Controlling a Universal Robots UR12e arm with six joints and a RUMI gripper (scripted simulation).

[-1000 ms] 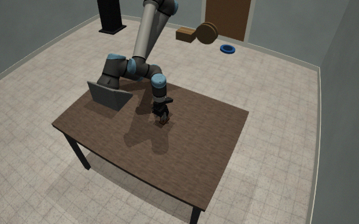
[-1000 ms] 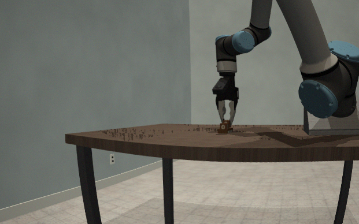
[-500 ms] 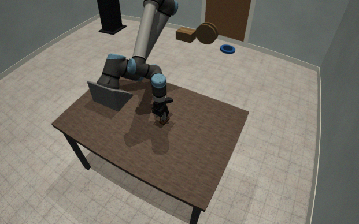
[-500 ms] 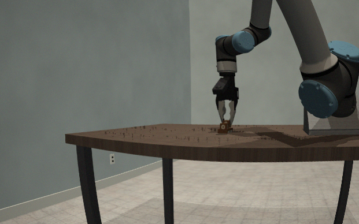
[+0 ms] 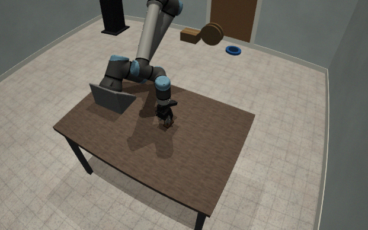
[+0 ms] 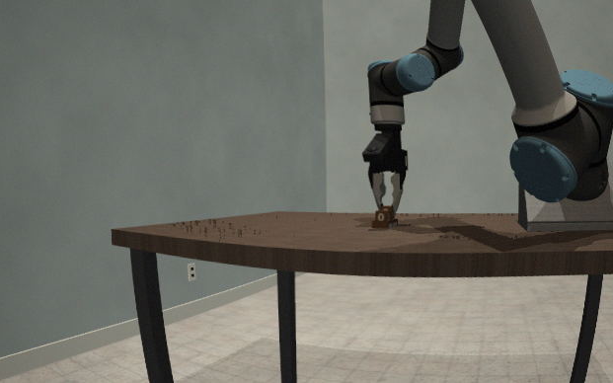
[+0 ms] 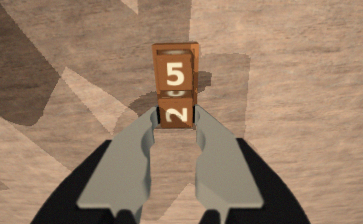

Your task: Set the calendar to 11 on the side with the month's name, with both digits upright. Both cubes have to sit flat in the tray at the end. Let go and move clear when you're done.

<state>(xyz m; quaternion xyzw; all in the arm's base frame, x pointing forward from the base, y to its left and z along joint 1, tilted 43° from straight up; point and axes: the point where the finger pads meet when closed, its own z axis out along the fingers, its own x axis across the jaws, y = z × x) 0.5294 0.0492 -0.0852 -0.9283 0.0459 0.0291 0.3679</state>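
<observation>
Gripper (image 5: pixel 168 121) (image 6: pixel 387 209) (image 7: pixel 177 106) was partly closed, pinching the "2" cube (image 7: pixel 183 121) by opposite sides, probably to seat it; the "5" cube (image 7: pixel 166 85) sat ahead in the tray (image 7: pixel 196 50).

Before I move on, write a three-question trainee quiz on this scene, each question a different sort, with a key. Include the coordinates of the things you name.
1. Multiple choice: in the wrist view, which numeral is on top of the brown digit cube (image 7: pixel 175 80) that is not between the fingers? a) 5 b) 8 c) 3
2. True or false: the black two-jaw gripper with grey fingers (image 5: pixel 168 121) (image 6: pixel 386 209) is open and holds nothing.
3. Fill in: the brown cube between its fingers shows the numeral ___ on top, turned sideways.

Key: 1 a; 2 false; 3 "2".
</observation>
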